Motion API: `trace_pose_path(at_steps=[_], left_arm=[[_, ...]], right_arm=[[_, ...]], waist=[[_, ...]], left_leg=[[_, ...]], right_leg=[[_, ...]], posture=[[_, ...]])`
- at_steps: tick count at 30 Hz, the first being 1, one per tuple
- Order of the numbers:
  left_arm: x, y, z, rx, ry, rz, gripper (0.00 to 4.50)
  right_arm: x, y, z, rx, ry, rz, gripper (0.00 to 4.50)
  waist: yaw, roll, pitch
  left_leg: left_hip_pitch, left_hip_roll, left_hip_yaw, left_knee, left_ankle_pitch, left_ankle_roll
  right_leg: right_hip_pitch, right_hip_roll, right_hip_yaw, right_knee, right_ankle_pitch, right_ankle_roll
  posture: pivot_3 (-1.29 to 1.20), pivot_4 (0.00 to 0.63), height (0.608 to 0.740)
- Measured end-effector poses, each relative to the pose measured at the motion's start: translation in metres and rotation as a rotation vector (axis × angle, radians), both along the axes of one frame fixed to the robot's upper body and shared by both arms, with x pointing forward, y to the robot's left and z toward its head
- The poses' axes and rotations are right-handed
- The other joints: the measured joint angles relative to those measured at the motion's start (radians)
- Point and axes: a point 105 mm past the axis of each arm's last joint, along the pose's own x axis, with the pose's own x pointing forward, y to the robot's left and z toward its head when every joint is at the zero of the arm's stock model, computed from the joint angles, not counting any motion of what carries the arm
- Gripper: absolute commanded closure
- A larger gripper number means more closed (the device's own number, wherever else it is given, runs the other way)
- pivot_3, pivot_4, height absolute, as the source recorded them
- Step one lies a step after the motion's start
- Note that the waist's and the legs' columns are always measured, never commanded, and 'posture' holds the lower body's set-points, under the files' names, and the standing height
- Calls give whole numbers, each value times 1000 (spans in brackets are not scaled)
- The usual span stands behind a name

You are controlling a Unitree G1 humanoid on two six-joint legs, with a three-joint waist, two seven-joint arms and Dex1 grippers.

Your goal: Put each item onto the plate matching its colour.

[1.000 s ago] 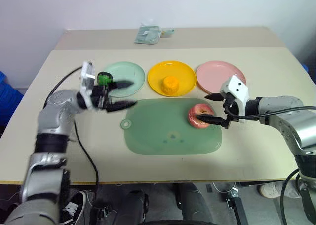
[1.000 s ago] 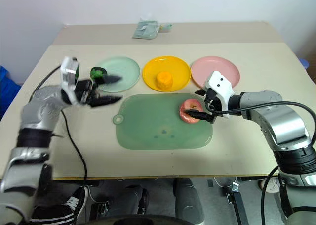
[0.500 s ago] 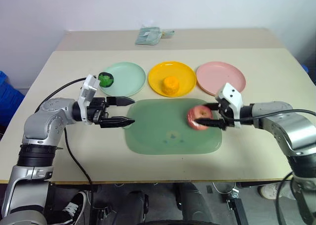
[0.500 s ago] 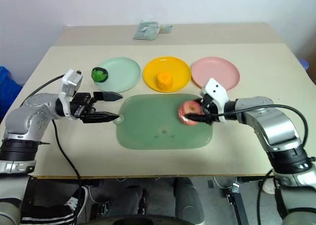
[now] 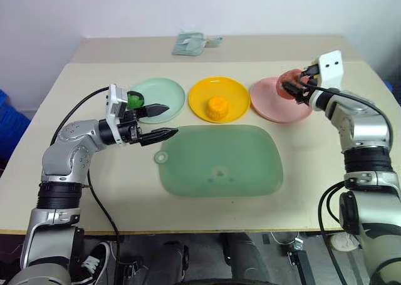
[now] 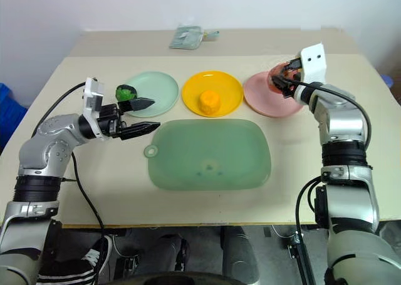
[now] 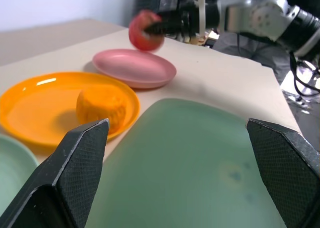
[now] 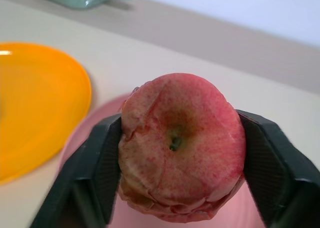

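Apple [image 5: 289, 84] placement is nearly finished: in the left eye view the right end effector [image 5: 297, 84], at the upper right of the frame, grips the pinkish-red apple just over the pink plate [image 5: 276, 101], whereas a second ago the fruit lay on the large green mat [image 5: 219, 160] at centre frame with the fingers closing round it. That lift and carry leaves, by my reading, only the release for this last item. The yellow-orange fruit [image 5: 217, 106] already rests on the yellow plate [image 5: 200, 97], and the dark green-and-black ball [image 5: 133, 99] sits at the left edge of the mint green plate [image 5: 164, 94]. The left end effector [image 5: 164, 121] hangs open and empty at centre left, beside the mat. The left wrist view shows its two fingers spread wide, with the mat, the orange fruit and, further off, the apple held above the pink plate. In the right wrist view the black fingers clamp the apple [image 8: 181, 147] from both sides, pink plate directly beneath, yellow plate at the left of the frame.
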Motion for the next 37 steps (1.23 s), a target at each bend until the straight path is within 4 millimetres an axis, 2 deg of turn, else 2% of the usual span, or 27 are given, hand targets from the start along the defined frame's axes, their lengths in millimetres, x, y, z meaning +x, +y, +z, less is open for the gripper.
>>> trace_pose_path(at_steps=[2, 8, 10, 12, 15, 17, 20, 23, 26, 30, 34, 37], left_arm=[[0, 1, 0, 0, 0, 6, 0], [-1, 3, -4, 1, 9, 23, 0], [-2, 3, -4, -2, 4, 23, 0], [-5, 3, -2, -2, -7, 17, 0], [-9, 7, -3, 14, -15, 22, 0], [-12, 11, -5, 19, -13, 32, 0], [-15, 16, -7, 17, 9, 40, 0], [-23, 17, -11, 19, 30, 10, 0], [-27, 18, -17, 21, 63, -6, 0], [-27, 21, -23, 25, 100, -32, 0], [-25, 20, -26, 15, 103, -25, 0], [-25, 16, -25, 9, 90, -32, 0]], right_arm=[[2, -1, 5, -10, -19, -9, 41], [3, 9, 36, 33, -129, 52, 41], [-3, 22, 42, 60, -144, 154, 41], [-19, 51, 44, 66, -142, 352, 41], [-51, 86, 25, 30, -55, 617, 41], [-70, 94, 4, 21, 31, 733, 41], [-97, 107, -3, 4, 89, 885, 41], [-124, 113, -2, -33, 126, 998, 41], [-139, 109, -5, -34, 171, 1023, 41], [-141, 105, 2, -40, 157, 976, 41], [-142, 100, -5, -43, 188, 931, 41], [-141, 100, -1, -52, 190, 928, 41]], waist=[[-2, 0, 0], [-13, 0, 0], [-15, 0, 0], [-17, 0, 0], [-17, 0, 0], [-13, 0, 0], [-11, 0, 0], [-7, 0, 0], [4, 0, 0], [12, 0, 0], [15, 0, 0], [14, 0, 0]], left_leg=[[1, 0, 0, 0, 0, -1], [1, 0, -1, 0, 0, -1], [1, 0, -1, 0, 0, 0], [1, 1, -1, -1, 0, 0], [1, 1, -2, -1, 0, 0], [1, 1, -2, 0, 0, 0], [1, 1, -2, 0, 0, 0], [2, 1, -2, 0, 0, 0], [3, 1, -1, 0, 0, 0], [4, 1, -1, 0, -2, 4], [4, 0, -1, 0, -2, 4], [4, 1, -1, 0, -2, 4]], right_leg=[[0, 0, 0, 0, 0, 0], [1, 0, 0, 0, 0, 0], [1, 0, 0, 0, 0, 0], [1, 1, 0, 0, 0, 0], [2, 1, -1, 0, 0, 0], [2, 0, -1, 0, 0, 0], [2, 0, -1, 0, 0, 0], [2, 0, -1, 0, 0, 0], [2, 0, -1, -1, 0, 0], [3, 1, -1, -1, 0, 0], [3, 0, -1, -1, 0, 0], [3, 0, -1, -1, 0, 0]], posture=[[0, 150, 740], [0, 150, 740], [0, 150, 740], [0, 150, 740], [0, 150, 740], [0, 150, 740], [0, 150, 740], [0, 150, 740], [0, 150, 740], [0, 150, 740], [0, 150, 740], [0, 150, 740]])
